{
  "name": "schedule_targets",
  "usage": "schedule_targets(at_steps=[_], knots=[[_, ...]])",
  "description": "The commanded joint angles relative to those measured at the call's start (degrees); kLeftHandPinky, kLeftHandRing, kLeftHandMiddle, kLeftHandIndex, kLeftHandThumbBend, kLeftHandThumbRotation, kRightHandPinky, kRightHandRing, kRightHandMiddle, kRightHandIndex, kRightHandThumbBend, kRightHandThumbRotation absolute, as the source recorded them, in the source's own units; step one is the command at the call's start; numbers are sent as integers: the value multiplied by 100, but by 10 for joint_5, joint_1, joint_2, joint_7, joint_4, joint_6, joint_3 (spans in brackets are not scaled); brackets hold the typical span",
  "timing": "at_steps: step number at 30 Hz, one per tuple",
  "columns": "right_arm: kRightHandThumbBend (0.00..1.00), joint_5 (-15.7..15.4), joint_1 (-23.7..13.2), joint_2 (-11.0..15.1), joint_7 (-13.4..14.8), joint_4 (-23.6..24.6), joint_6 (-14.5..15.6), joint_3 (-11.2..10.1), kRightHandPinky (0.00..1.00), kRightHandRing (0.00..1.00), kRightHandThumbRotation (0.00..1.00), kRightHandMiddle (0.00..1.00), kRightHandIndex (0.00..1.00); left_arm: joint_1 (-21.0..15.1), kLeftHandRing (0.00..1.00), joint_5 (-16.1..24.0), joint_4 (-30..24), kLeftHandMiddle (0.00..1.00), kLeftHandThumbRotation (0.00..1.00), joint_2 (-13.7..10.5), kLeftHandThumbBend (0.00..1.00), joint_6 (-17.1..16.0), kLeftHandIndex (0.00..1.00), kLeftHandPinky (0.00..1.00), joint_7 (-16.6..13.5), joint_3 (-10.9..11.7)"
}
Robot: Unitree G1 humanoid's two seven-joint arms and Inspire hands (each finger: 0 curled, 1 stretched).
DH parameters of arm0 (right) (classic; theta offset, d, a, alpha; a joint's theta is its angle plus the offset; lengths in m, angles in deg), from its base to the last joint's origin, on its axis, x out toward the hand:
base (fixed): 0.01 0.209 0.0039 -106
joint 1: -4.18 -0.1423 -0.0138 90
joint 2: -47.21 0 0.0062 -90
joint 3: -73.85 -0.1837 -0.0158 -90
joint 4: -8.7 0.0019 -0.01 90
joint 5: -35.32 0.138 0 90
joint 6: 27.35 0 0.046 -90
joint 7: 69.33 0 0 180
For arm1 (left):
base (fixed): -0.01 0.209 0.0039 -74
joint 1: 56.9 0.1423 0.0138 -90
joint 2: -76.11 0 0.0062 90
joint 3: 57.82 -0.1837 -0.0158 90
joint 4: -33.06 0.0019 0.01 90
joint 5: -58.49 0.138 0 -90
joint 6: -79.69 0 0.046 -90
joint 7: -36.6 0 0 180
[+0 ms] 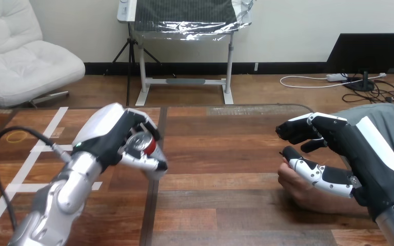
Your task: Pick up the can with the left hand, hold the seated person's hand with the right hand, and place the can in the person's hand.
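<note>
So, my left hand (110, 137) is closed round the can (142, 143), which it holds tilted at the view's left, seemingly clear of the table (220, 154) — well apart from the person's hand (295, 185), which rests on the table at the right. My right hand (361, 154) hangs in the air above that hand, not touching it. The risk, as I judge it, is that the tilted can slips on the way across, or that I let go before the person's hand is steadied and open — then it rolls away.
</note>
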Motion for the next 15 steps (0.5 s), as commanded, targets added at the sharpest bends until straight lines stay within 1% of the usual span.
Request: schedule_targets(at_steps=[1,9,12,15], knots=[[40,-1,-43,6,7,26,0,-5,65,70,0,68,63,-93,42,2,14,48,0,11,67,-27,50,36,-32,7],[42,-2,-44,6,8,26,2,-6,68,73,0,70,64,-118,43,2,36,49,0,24,65,-31,50,37,-42,5],[44,-11,-44,9,10,27,2,-6,68,74,0,71,64,-129,42,0,45,49,0,31,65,-33,50,37,-46,5],[47,-33,-43,15,14,28,2,-5,68,73,0,71,65,-140,42,-4,53,49,0,37,65,-33,50,37,-46,4]])
